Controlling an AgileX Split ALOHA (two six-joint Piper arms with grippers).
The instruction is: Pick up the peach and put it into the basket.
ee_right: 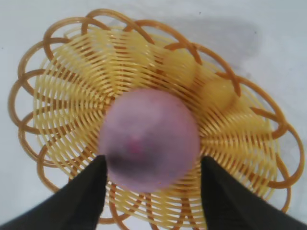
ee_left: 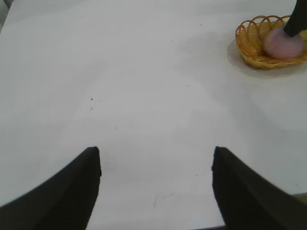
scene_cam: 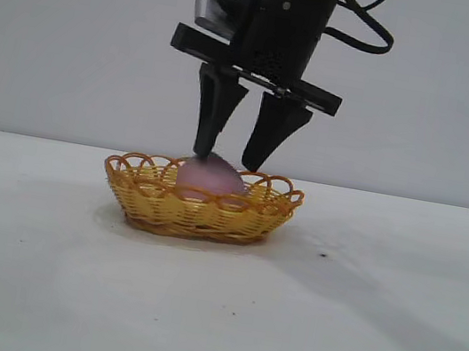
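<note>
The right gripper (scene_cam: 229, 158) has its fingers (scene_cam: 212, 122) apart directly above the peach (scene_cam: 209, 176) — which sits in the middle of the basket (scene_cam: 201, 211) on the counter (scene_cam: 372, 325) — arm pointing steeply down, while the left gripper (ee_left: 156, 187) hangs open well apart.
</note>
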